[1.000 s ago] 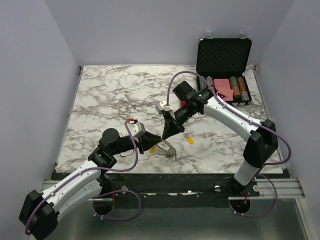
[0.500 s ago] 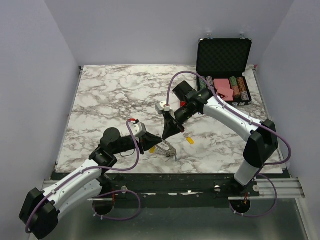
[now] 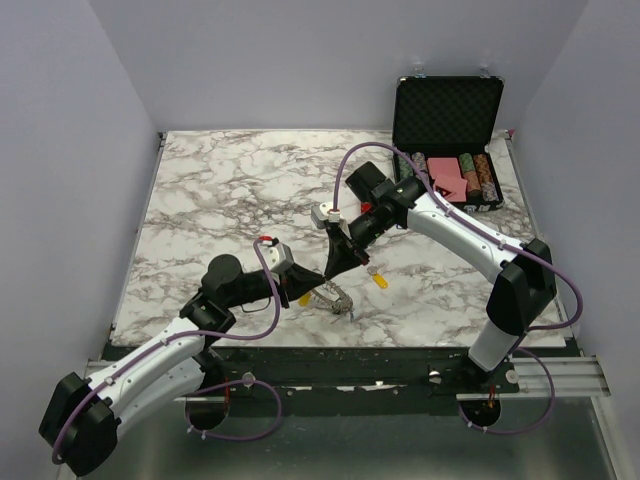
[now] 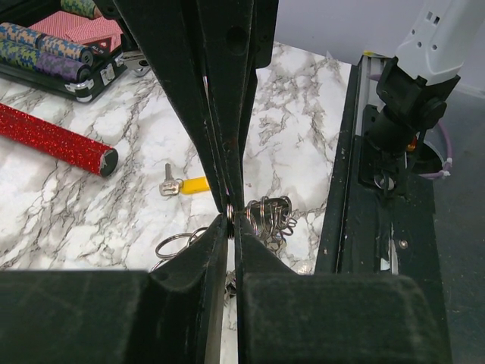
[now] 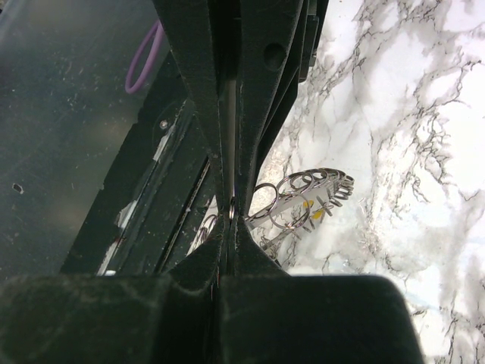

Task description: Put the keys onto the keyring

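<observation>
The keyring is a silvery bundle of wire loops at the table's front centre. Both grippers meet tip to tip just above it. My left gripper comes in from the left, its jaws pinched on one small loop of the keyring. My right gripper points down from the right, shut on the same thin loop of the keyring. A yellow-headed key lies loose on the marble, also seen beside the ring as the key. Yellow heads show among the loops.
An open black case with striped poker chips and red cards stands at the back right. A red glitter cylinder lies behind the right gripper. The table's front edge and metal rail run just beside the keyring.
My left jaws have narrowed onto the loop and the left wrist has crept slightly forward. The right gripper and the keyring have stayed in place.
</observation>
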Controlling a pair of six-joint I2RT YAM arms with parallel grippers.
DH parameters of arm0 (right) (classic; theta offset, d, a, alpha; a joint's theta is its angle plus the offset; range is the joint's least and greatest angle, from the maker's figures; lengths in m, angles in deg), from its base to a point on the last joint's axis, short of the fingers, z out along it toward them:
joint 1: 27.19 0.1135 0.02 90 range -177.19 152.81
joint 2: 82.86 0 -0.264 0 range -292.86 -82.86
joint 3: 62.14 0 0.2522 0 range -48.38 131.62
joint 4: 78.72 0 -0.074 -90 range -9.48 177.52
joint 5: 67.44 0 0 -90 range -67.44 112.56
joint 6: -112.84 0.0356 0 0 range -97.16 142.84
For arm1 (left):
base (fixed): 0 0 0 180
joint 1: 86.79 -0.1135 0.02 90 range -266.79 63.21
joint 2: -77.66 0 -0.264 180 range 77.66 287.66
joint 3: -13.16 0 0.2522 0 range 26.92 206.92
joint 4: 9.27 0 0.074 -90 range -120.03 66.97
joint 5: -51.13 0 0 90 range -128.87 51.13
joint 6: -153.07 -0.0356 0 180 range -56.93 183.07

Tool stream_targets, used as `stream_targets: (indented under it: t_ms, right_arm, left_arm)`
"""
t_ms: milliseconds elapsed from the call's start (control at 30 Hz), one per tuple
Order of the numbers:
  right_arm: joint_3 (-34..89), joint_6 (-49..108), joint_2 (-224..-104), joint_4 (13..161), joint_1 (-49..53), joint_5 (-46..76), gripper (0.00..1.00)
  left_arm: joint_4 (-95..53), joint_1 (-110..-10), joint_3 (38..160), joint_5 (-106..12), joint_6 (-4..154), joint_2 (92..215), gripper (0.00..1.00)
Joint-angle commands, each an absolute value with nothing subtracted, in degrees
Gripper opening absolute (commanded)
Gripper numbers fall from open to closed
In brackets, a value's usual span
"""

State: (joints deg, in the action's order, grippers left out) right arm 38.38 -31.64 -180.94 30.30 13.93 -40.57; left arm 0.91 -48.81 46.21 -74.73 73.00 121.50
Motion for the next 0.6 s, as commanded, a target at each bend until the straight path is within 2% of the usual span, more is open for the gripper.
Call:
stream_targets:
  t_ms: [0, 100, 200, 300, 567]
  right_arm:
    - [39.95, -31.57, -181.47, 29.33, 13.59, -43.97, 0.00]
    - [39.95, -31.57, -181.47, 29.42, 13.68, -44.15, 0.00]
    - [39.95, -31.48, -181.56, 29.59, 13.68, -44.23, 0.00]
    - [39.69, -30.78, -181.30, 30.12, 13.68, -44.23, 0.02]
    - [39.07, -28.67, -180.33, 31.79, 13.59, -45.02, 0.24]
  left_arm:
    - [3.25, -48.82, 47.67, -77.10, 73.53, 122.05, 0.13]
    - [3.25, -48.82, 47.67, -77.19, 73.53, 122.31, 0.10]
    - [2.90, -48.82, 47.75, -77.28, 73.44, 122.58, 0.00]
    - [2.81, -48.82, 47.75, -77.10, 73.61, 122.49, 0.00]
    - [3.16, -48.82, 46.17, -77.19, 72.21, 119.59, 0.00]
